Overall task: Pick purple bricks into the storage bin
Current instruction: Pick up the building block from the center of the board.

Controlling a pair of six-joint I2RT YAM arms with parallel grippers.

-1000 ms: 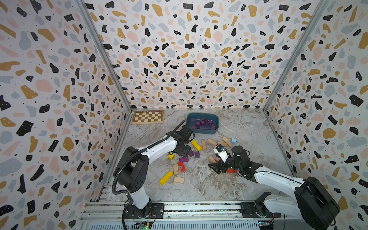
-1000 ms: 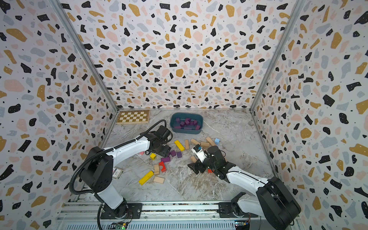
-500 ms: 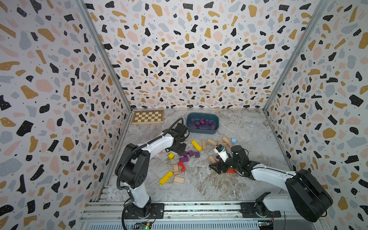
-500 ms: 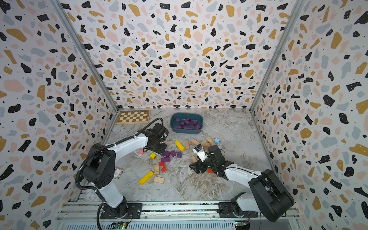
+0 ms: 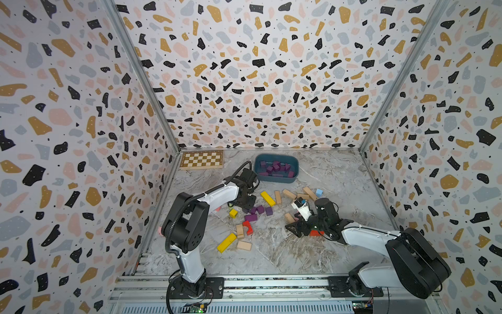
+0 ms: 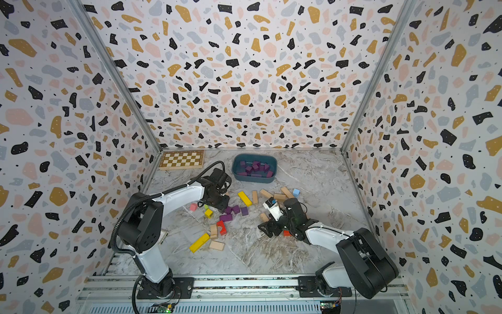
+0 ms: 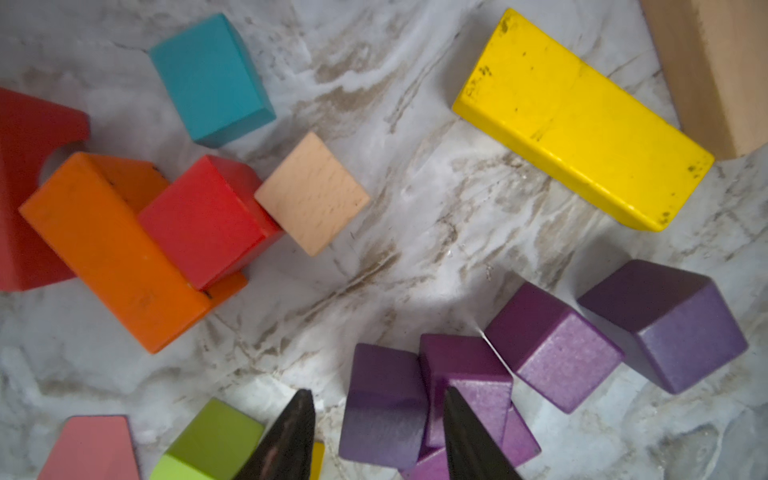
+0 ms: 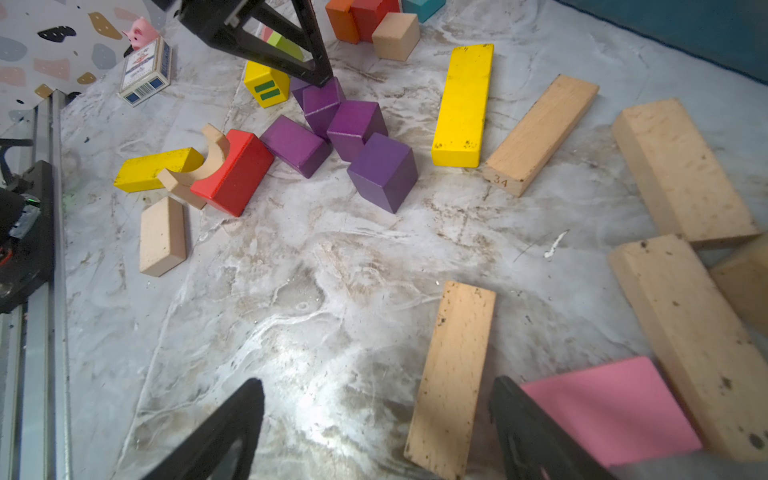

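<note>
Number 34 on tan plank (image 8: 540, 133)

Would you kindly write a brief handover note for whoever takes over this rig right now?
Left gripper: low over the loose purple bricks, jaws either side of one purple brick; grip not confirmed.
Right gripper: open, empty, low beside tan blocks.
Done: several purple bricks lie in the storage bin.
Left: about five loose ones on the table; bin them, leave other colours.
</note>
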